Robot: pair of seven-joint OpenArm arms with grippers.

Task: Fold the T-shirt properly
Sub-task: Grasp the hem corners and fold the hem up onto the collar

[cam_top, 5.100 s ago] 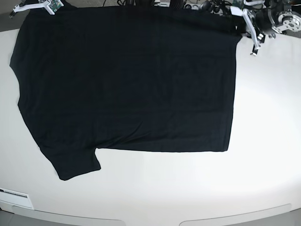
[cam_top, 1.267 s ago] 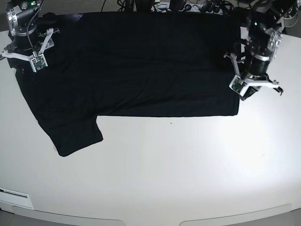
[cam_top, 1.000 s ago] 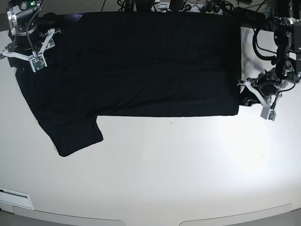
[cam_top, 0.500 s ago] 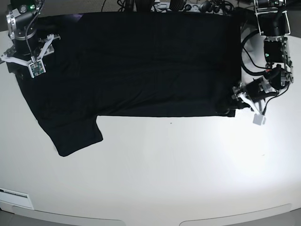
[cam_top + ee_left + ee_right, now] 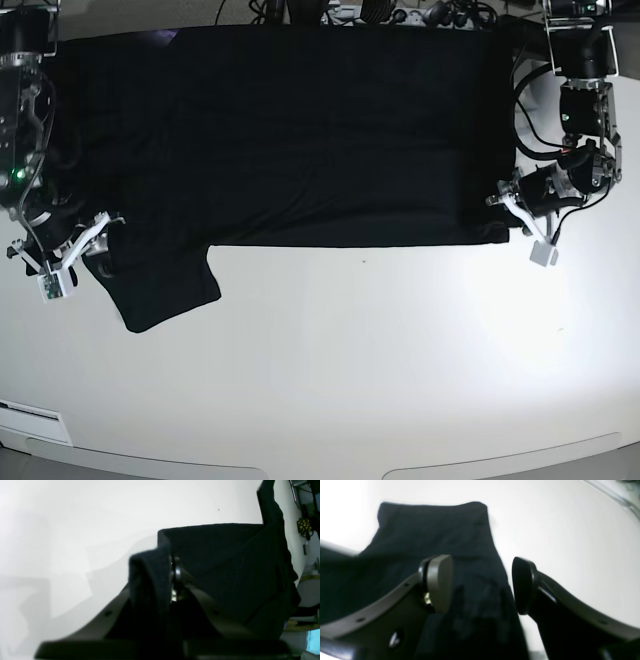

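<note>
- Surface (image 5: 380, 360): white, rounded, bare along the near side; cables (image 5: 420, 12) behind it.
- T-shirt (image 5: 290, 130) lies flat across the far half.
- Left claw (image 5: 515, 208) pinches its hem corner.
- Right claw (image 5: 75, 255) gapes over a sleeve.

A white table (image 5: 380, 360) fills most of the base view — smooth, with a rounded front edge. Dark cables and gear (image 5: 400, 12) crowd its far edge — details unclear.
</note>
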